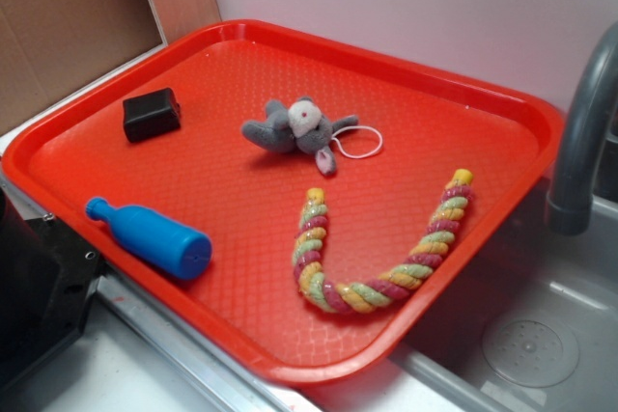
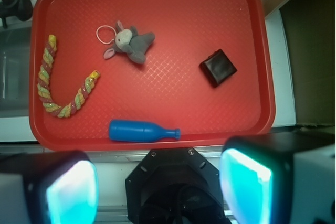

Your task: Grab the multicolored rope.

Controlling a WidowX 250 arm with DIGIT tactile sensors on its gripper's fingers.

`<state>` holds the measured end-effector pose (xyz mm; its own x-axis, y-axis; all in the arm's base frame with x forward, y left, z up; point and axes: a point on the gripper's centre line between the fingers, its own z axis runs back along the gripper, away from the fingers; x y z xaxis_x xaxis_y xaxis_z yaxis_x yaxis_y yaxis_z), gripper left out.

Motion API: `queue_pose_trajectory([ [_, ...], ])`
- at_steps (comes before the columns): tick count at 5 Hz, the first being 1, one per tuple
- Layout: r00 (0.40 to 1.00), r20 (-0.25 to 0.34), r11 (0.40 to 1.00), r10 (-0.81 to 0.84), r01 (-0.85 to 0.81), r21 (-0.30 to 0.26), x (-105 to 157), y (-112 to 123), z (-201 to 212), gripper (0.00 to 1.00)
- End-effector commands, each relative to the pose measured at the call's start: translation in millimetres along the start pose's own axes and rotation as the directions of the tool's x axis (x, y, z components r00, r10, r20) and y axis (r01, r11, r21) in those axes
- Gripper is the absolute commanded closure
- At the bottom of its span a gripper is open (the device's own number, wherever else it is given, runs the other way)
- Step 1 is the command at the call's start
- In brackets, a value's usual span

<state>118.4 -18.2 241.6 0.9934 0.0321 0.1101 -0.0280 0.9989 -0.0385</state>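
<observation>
Red tray (image 1: 116, 142) over sink edge, one multicolored rope (image 1: 362, 291) curved (nothing touching it), one grey plush toy (image 1: 294, 127), one blue bottle (image 1: 150, 238), one black block (image 1: 152, 114), tool (image 2: 157, 184) spread wide, empty.

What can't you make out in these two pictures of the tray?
- Gripper: the wrist view shows only blurred fingers at the bottom edge; the exterior view doesn't show it.
- Faucet: cut off by the exterior view's right edge.
- Black block: too small and dark to identify.
- Multicolored rope: fully visible, nothing hidden.
</observation>
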Motion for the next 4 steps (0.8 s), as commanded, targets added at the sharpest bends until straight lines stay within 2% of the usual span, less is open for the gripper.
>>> queue_pose_trajectory([
  [1,1.0,0.0,1.0,0.0,0.0,0.0,0.0,0.0,0.0,0.0],
  [2,0.997,0.043,0.997,0.065,-0.067,0.047,4.7,-14.3,-27.2,0.0],
  [3,0.994,0.063,0.995,0.094,-0.092,-0.035,19.6,-40.9,-63.1,0.0],
  [4,0.976,0.088,0.979,0.198,-0.192,-0.073,29.2,-58.5,-91.4,0.0],
])
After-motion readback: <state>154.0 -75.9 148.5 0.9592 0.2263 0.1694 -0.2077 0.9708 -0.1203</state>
